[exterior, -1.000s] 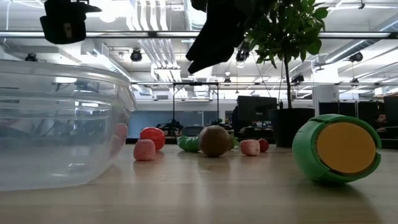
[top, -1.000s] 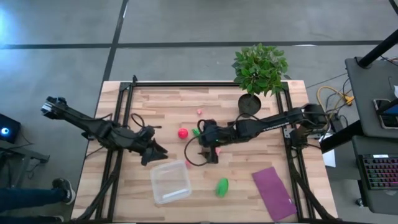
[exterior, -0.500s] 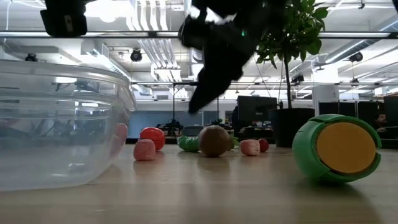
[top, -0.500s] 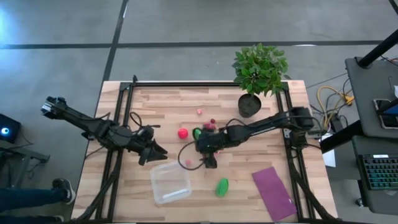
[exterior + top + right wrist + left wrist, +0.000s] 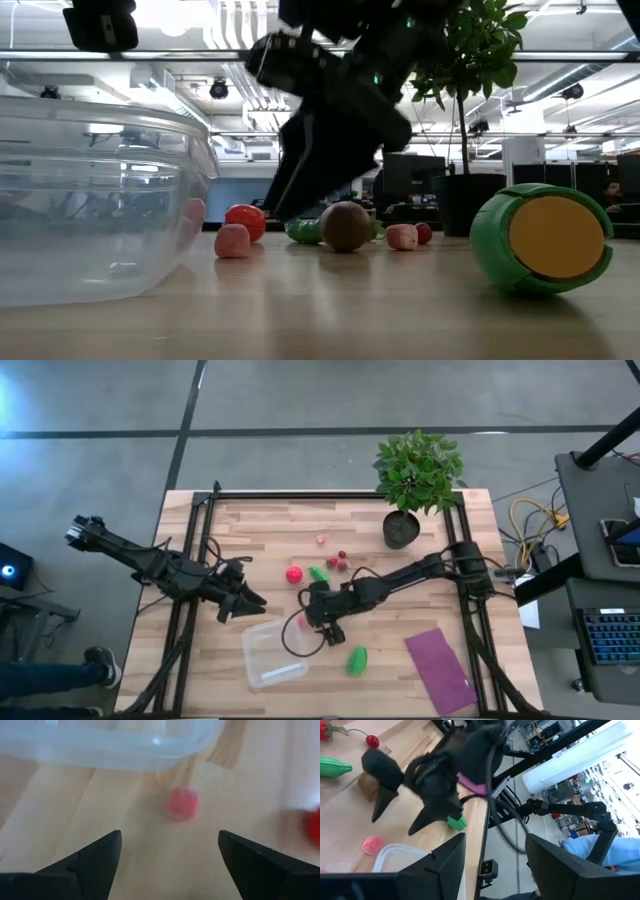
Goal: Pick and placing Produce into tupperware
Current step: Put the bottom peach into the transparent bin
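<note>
Flanking the pink piece (image 5: 182,803): clear tupperware (image 5: 100,745) and red ball (image 5: 315,826).

Around your table (image 5: 270,530) lies grey floor (image 5: 300,395) crossed by dark seams; a desk (image 5: 600,510) with keyboard (image 5: 612,635) stands at one side (cables beside it). Ceiling lights (image 5: 240,25) glow overhead.

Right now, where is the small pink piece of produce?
In the high view, the small pink piece lies on the table beside the clear tupperware, by its far right corner, just ahead of the right tool.
</note>
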Action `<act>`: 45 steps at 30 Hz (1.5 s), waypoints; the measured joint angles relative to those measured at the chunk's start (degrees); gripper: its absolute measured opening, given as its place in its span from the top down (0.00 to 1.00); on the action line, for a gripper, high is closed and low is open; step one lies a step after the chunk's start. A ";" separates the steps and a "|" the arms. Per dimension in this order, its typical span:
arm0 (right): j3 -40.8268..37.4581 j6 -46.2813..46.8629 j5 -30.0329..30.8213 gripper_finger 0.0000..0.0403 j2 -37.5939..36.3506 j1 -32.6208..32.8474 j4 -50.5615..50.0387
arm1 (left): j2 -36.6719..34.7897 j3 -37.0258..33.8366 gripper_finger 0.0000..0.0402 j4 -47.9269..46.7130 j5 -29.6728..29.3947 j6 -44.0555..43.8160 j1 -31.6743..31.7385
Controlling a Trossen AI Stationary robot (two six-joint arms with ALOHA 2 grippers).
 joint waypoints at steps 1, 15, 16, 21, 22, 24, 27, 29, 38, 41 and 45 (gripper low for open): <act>0.54 0.09 0.02 0.20 0.89 0.00 -0.28 | 0.07 -0.02 0.52 0.01 0.00 0.00 0.00; 6.95 1.07 0.06 0.20 5.64 0.17 0.06 | 1.16 -0.77 0.52 0.11 -0.62 0.00 0.00; 6.95 1.07 0.06 0.20 5.64 0.15 0.06 | 1.18 -0.77 0.52 0.06 -0.91 0.02 0.00; 6.93 2.49 0.90 0.24 6.04 -0.04 0.38 | 1.18 -0.77 0.52 0.70 -1.55 0.03 0.00; 6.95 2.83 0.95 0.26 6.30 -0.10 0.39 | 1.18 -0.78 0.52 0.73 -1.54 0.04 0.00; 6.99 2.97 1.04 0.29 6.96 -0.22 0.26 | 1.18 -0.85 0.52 1.02 -1.55 0.04 0.00; 7.26 2.99 1.03 0.33 7.74 -0.26 0.31 | 1.18 -0.85 0.52 1.64 -1.55 0.04 0.00; 7.36 3.27 1.02 0.36 7.81 -0.23 0.29 | 1.16 -0.85 0.52 1.60 -1.59 0.04 0.00; 8.41 4.36 1.06 0.43 7.79 -0.92 1.53 | 1.89 -0.88 0.52 1.51 -1.74 0.07 0.00; 8.42 5.00 1.09 0.46 7.81 -1.18 1.43 | 2.18 -0.90 0.52 1.52 -1.75 0.07 0.00; 8.42 5.13 1.03 0.50 7.81 -1.29 1.38 | 2.28 -0.92 0.52 1.49 -1.75 0.09 0.00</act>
